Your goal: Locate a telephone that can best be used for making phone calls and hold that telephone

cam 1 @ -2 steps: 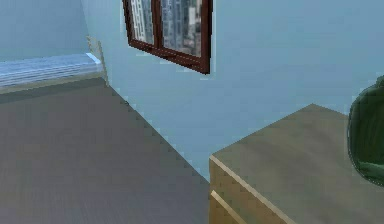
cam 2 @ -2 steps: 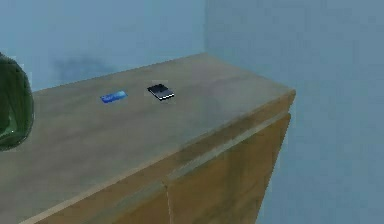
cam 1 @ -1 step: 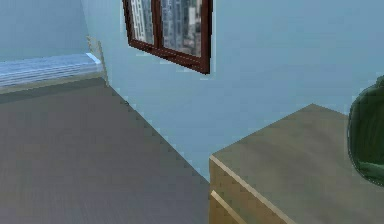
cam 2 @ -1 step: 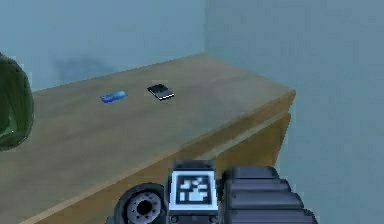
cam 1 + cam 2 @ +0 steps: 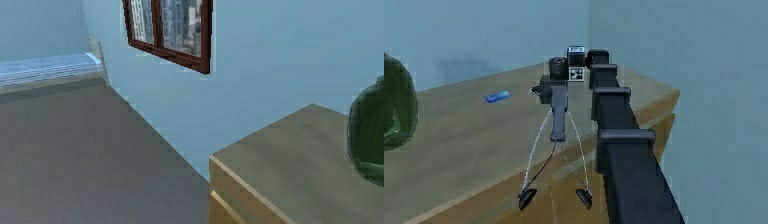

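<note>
A small flat blue thing [image 5: 497,97] lies on the wooden desk [image 5: 464,150] toward its far side; its shape is too small to name. My arm [image 5: 619,130] reaches out over the desk top. The gripper [image 5: 556,198] hangs from the arm's far end, its dark body nearer than the blue thing and to its right. Its two thin fingers [image 5: 527,198] trail down across bare wood, and it holds nothing. The same desk [image 5: 290,160] fills the forward view's lower right.
A dark green rounded object [image 5: 396,105] stands on the desk at the arm side view's left edge and again at the forward view's right edge [image 5: 368,135]. A dark-framed window [image 5: 168,30] is set in the blue wall. A low bed [image 5: 50,68] lies beyond open grey floor [image 5: 90,160].
</note>
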Robot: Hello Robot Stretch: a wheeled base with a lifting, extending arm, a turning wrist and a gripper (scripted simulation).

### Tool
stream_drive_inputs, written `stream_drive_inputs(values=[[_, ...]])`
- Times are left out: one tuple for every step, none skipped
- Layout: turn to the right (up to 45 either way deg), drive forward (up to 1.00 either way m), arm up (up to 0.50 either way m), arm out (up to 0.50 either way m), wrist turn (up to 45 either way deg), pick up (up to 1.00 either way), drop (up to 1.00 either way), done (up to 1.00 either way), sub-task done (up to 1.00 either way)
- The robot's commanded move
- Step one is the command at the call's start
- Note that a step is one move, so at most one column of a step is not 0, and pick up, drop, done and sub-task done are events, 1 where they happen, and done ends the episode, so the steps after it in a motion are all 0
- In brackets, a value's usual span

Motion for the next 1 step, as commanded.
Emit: stream_drive_inputs(values=[[0.0,0.0,0.0,0.0,45.0,0.0,0.0,0.0,0.0]])
